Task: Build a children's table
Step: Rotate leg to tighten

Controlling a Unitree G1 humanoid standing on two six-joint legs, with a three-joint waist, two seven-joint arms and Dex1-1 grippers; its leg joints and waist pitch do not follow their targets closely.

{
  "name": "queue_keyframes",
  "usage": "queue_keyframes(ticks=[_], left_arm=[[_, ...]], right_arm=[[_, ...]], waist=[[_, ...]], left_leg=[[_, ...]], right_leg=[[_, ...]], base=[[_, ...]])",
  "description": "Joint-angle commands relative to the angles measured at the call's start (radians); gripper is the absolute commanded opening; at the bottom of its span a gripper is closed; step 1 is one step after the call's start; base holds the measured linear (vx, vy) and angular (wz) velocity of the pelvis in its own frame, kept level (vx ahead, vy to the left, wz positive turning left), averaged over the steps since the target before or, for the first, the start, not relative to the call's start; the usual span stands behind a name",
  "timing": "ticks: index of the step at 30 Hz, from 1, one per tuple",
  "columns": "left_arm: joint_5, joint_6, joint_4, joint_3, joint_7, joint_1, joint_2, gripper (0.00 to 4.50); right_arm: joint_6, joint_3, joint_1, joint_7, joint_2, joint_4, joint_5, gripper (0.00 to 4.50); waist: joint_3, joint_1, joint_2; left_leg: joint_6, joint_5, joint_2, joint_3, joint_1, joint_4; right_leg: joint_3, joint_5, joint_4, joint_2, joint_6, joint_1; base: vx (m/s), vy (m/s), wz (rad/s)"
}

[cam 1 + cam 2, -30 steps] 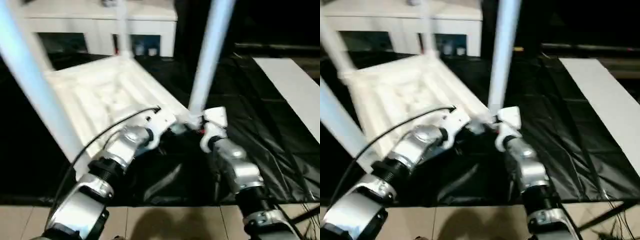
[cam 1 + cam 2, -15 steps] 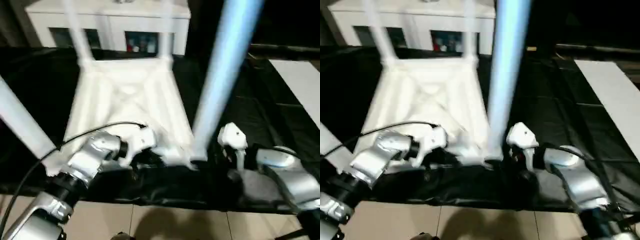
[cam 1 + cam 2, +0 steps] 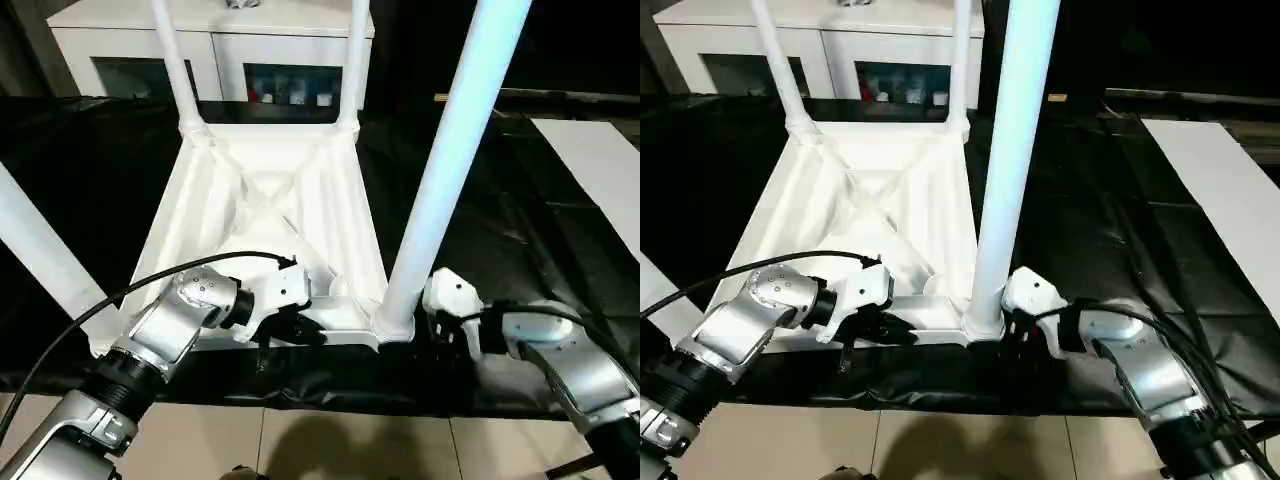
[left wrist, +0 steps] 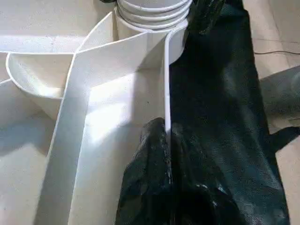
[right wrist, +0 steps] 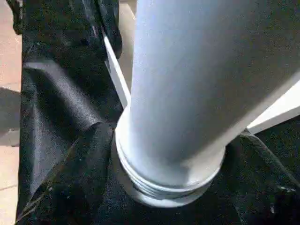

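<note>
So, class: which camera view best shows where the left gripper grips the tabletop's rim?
The left wrist view: the left gripper is shut on the tabletop rim's thin edge, near a leg socket. Both eye views show it from above, fingers partly hidden.

Upturned tabletop [image 3: 270, 215] on black-draped table [image 3: 520, 240]
</note>
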State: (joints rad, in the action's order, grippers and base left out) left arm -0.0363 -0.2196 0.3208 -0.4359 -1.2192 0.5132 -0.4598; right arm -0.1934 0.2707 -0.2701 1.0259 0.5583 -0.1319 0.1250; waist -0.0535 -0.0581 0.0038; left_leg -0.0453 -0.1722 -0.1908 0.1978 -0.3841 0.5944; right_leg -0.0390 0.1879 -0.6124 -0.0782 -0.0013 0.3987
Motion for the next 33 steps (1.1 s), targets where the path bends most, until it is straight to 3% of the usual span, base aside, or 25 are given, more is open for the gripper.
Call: queue_keyframes(ticks=[1,15,19,27,29,30,33], left_arm=[[0.003,-0.001,-0.026,-0.002,-0.009,0.017,0.01,0.0],[0.002,-0.008,-0.035,-0.01,-0.02,0.006,0.004,0.0],[0.009,-0.007,-0.025,-0.004,0.004,0.008,0.016,0.0],[0.053,-0.044,0.089,0.03,0.22,0.049,0.14,0.0],[0.077,-0.069,0.167,0.065,0.412,0.092,0.243,0.0],[0.077,-0.069,0.167,0.065,0.412,0.092,0.243,0.0],[0.091,-0.1,0.244,0.112,0.587,0.138,0.343,0.0]], right_arm=[[-0.003,-0.006,-0.017,0.0,-0.012,-0.006,0.004,3.18],[-0.009,-0.031,0.018,0.049,-0.011,0.012,0.065,2.73],[-0.022,-0.047,0.012,0.005,-0.049,-0.014,0.074,2.7],[-0.06,-0.057,-0.013,-0.345,-0.242,-0.152,-0.032,2.68],[-0.106,-0.081,-0.04,-0.582,-0.377,-0.218,-0.08,2.68],[-0.106,-0.081,-0.04,-0.582,-0.377,-0.218,-0.08,2.68],[-0.11,-0.126,-0.092,-0.787,-0.5,-0.319,-0.098,2.67]], waist=[[0.06,0.0,-0.008],[0.066,-0.002,-0.007],[0.063,-0.001,-0.008],[0.055,0.022,-0.009],[0.052,0.029,-0.012],[0.048,0.035,-0.01],[0.049,0.04,-0.009]], left_leg=[[0.019,-0.265,-0.039,-0.021,0.021,-0.072],[0.042,-0.207,-0.04,-0.018,0.019,-0.067],[0.039,-0.225,-0.039,-0.017,0.021,-0.067],[-0.031,-0.338,-0.032,-0.028,0.022,-0.078],[-0.036,-0.375,-0.029,-0.03,0.028,-0.076],[-0.043,-0.401,-0.026,-0.031,0.032,-0.075],[-0.054,-0.434,-0.022,-0.04,0.034,-0.075]], right_leg=[[0.038,0.295,0.084,-0.058,-0.184,-0.034],[0.035,0.171,0.071,-0.055,-0.224,-0.041],[0.036,0.195,0.074,-0.055,-0.225,-0.039],[0.029,0.445,0.097,-0.058,-0.144,-0.03],[0.028,0.514,0.108,-0.059,-0.121,-0.02],[0.025,0.571,0.116,-0.058,-0.108,-0.013],[0.014,0.655,0.129,-0.062,-0.065,-0.016]], base=[[0.0,0.0,0.0],[0.0,0.0,0.0],[0.0,0.0,0.0],[0.0,0.0,0.0],[0.0,0.0,0.0],[0.0,0.0,0.0],[-0.052,0.017,-0.12]])
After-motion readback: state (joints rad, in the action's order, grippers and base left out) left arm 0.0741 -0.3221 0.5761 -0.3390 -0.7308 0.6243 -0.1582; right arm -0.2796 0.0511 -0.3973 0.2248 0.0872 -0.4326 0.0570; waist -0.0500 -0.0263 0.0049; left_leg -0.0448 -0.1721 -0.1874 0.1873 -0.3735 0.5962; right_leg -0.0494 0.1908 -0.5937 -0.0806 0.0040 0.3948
